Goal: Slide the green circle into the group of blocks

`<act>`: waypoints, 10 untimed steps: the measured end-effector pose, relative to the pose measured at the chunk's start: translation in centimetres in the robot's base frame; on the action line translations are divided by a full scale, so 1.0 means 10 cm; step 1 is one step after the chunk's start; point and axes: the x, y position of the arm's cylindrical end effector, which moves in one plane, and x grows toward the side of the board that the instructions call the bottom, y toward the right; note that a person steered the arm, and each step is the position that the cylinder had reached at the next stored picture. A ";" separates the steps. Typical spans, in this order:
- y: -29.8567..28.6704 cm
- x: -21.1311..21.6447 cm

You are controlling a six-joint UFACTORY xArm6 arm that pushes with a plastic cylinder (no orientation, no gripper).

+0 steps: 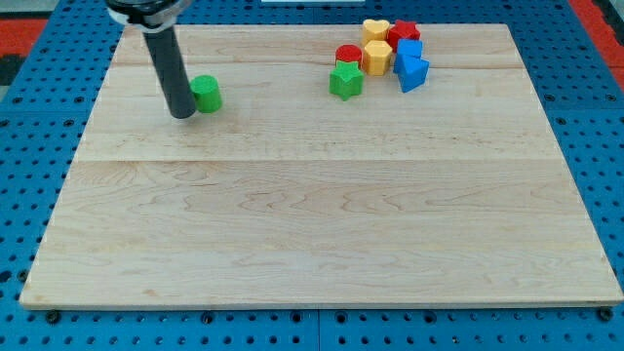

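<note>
The green circle [206, 94] lies on the wooden board at the view's upper left. My tip [182, 114] stands right against its left side, touching or nearly touching it. The group of blocks sits at the view's upper right: a green star [345, 82] nearest the circle, a red circle [348, 56], a yellow hexagon [377, 56], a yellow heart [375, 30], a red star [403, 32], a blue cube [409, 51] and a blue pointed block [412, 73]. The green circle is well apart from the group, to its left.
The wooden board [322, 214] lies on a blue perforated table [29, 146]. The board's left edge is near my tip. The arm's rod [168, 58] rises from the tip toward the view's top left.
</note>
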 end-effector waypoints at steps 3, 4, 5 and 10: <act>1.72 -0.50; 1.70 -0.50; 1.64 -0.50; 2.04 -0.85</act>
